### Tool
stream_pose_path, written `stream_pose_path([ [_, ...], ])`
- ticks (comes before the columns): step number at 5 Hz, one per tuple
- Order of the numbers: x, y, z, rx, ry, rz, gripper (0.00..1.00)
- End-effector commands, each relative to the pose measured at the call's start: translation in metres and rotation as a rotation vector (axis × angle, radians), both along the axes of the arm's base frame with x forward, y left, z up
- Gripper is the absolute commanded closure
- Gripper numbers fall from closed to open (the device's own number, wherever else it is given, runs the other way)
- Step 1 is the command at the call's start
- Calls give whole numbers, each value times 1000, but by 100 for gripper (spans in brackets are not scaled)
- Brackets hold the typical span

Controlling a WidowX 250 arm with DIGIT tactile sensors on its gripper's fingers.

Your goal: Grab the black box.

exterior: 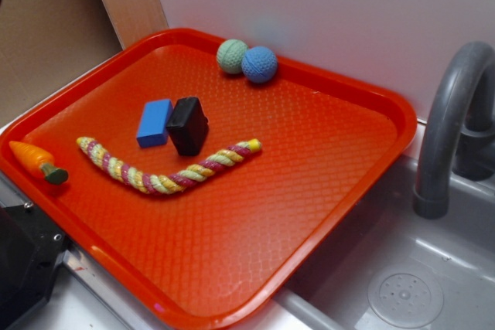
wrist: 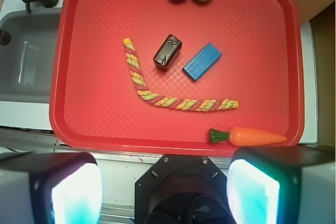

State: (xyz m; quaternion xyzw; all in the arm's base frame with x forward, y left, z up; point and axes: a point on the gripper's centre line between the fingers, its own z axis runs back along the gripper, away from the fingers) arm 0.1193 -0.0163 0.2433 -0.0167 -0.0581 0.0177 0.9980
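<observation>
The approach to the black box (wrist: 167,52) is being prepared. The gripper (wrist: 165,187) is being held high above the near rim of the red tray (wrist: 79,124), with its jaws spread wide and nothing between them. For a sound grasp, the gripper should be carried forward over the tray and lowered onto the box, with the jaws turned so that they close across the box's narrow sides. Care is needed on the side where the blue block (wrist: 202,61) is lying just beside the box, and at the end of the braided rope (wrist: 157,95), which is resting near the box's lower corner.

The black box is being shown near the tray's centre, between the rope and the blue block. It is seen as a small, dark, matte block with rounded edges, lying flat and set diagonally.
</observation>
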Motion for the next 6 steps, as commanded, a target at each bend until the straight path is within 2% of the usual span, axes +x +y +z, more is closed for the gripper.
stream_pose_path([
  [1, 0, 0, 0, 0, 0, 0, 0],
  [2, 50, 12, -41, -47, -70, -8, 0],
  [3, 94, 7, -59, -120, -154, 86, 0],
  [4, 111, -2, -80, -163, -194, 262, 0],
  [5, 121, -1, -108, -68, -146, 367, 0],
  [6, 124, 4, -135, 0, -97, 392, 0],
])
